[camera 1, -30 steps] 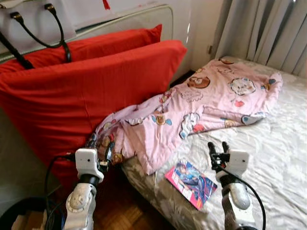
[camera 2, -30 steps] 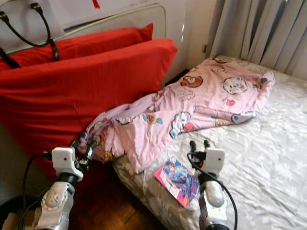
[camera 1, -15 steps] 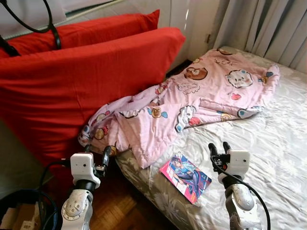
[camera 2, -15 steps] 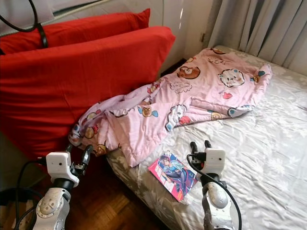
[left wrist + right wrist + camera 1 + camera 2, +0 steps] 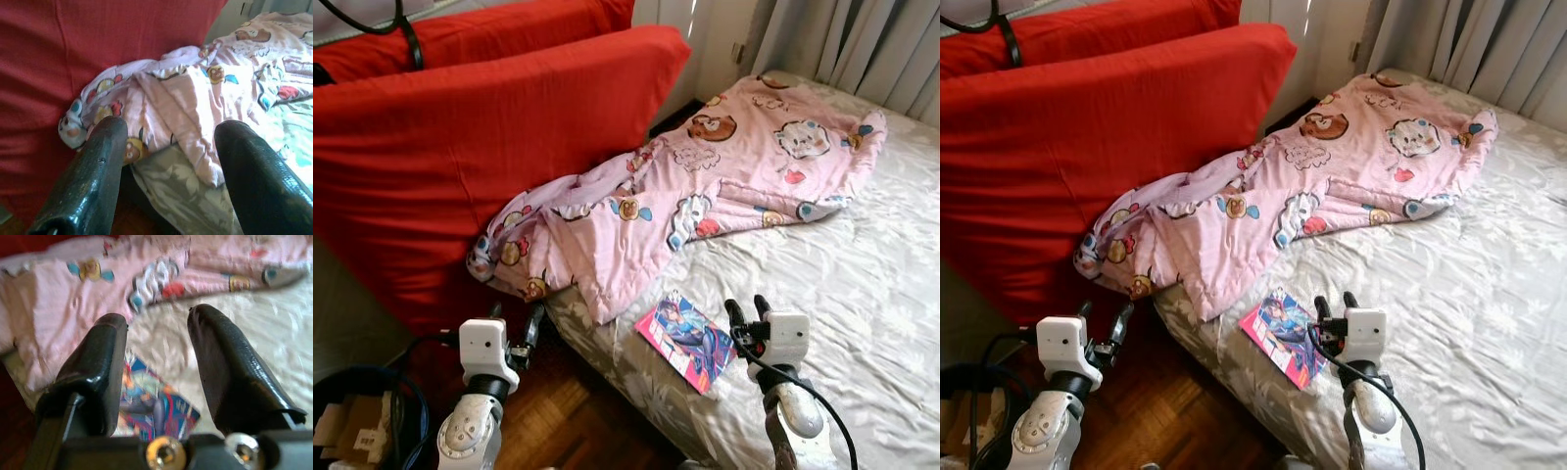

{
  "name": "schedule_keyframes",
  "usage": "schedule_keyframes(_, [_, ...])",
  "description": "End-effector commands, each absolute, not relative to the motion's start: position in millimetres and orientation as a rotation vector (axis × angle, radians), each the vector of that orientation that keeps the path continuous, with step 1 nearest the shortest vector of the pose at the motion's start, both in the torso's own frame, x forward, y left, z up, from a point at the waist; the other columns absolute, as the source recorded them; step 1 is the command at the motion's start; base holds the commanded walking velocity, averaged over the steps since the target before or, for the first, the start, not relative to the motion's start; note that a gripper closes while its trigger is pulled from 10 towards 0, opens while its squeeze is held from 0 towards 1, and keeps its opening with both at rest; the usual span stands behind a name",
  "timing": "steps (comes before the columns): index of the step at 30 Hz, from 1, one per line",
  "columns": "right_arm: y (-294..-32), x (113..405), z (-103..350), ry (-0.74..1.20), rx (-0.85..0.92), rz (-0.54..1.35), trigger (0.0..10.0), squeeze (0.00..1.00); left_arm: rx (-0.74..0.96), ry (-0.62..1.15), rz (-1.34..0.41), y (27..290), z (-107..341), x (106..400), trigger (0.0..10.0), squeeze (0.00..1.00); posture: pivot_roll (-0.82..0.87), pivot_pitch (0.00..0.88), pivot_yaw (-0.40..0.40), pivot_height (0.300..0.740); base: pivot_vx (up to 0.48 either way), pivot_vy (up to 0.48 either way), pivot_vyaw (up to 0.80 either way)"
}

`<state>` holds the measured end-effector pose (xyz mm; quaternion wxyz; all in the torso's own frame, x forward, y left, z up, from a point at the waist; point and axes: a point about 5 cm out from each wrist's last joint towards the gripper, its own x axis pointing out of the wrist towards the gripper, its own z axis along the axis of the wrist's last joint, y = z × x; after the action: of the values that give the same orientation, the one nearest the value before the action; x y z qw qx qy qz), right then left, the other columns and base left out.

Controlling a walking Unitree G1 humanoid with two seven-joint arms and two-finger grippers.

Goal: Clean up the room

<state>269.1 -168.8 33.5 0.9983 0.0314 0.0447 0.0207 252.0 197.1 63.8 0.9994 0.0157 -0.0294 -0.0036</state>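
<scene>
Both grippers are open and empty: the right gripper hovers beside the book at the bed's near edge, the left gripper below the rumpled blanket. Tidying looks barely begun.

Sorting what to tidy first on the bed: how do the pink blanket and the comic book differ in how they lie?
The pink blanket is large, crumpled, and spills off the bed's edge against the red cushion; the comic book is small, flat, and lies wholly on the sheet. The blanket is soft pastel with cartoon animals; the book has a glossy, vivid cover. Both rest on the bed, near its edge.
</scene>
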Motion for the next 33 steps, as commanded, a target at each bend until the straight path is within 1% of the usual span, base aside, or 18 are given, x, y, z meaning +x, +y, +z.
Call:
schedule_keyframes(1, [-167.8, 268.9, 36.3, 0.089, 0.063, 0.042, 10.0, 0.00, 0.021, -0.057, 0.000, 195.7, 65.3, 253.2, 10.0, 0.00, -0.09, 0.184, -0.027, 0.667, 0.000, 0.000, 0.00])
schedule_keyframes(3, [-168.8, 267.0, 37.5, 0.078, 0.055, 0.048, 10.0, 0.00, 0.011, -0.059, 0.007, 194.2, 65.5, 253.8, 10.0, 0.00, -0.10, 0.174, -0.035, 0.657, 0.000, 0.000, 0.00])
schedule_keyframes(12, [-167.5, 269.9, 38.8, 0.087, 0.054, 0.063, 10.0, 0.00, -0.005, -0.039, 0.028, 191.9, 61.3, 248.8, 10.0, 0.00, -0.08, 0.158, -0.045, 0.657, 0.000, 0.000, 0.00])
schedule_keyframes(17, [-163.3, 271.2, 37.5, 0.099, 0.061, 0.081, 10.0, 0.00, -0.005, -0.038, 0.033, 192.6, 62.0, 248.9, 10.0, 0.00, -0.08, 0.171, -0.046, 0.657, 0.000, 0.000, 0.00])
schedule_keyframes(21, [-160.6, 271.7, 31.8, 0.158, 0.059, 0.084, 10.0, 0.00, -0.002, -0.038, 0.038, 194.2, 63.2, 250.3, 10.0, 0.00, -0.08, 0.182, -0.043, 0.657, 0.000, 0.000, 0.00])
schedule_keyframes(25, [-159.5, 270.6, 32.8, 0.136, 0.075, 0.082, 10.0, 0.00, -0.002, -0.034, 0.041, 194.4, 63.7, 250.9, 10.0, 0.00, -0.08, 0.189, -0.041, 0.634, 0.000, 0.000, 0.00])
schedule_keyframes(33, [-154.0, 269.6, 28.0, 0.171, 0.099, 0.107, 10.0, 0.00, -0.005, -0.026, 0.034, 192.9, 63.6, 250.6, 10.0, 0.00, -0.06, 0.197, -0.037, 0.634, 0.000, 0.000, 0.00])
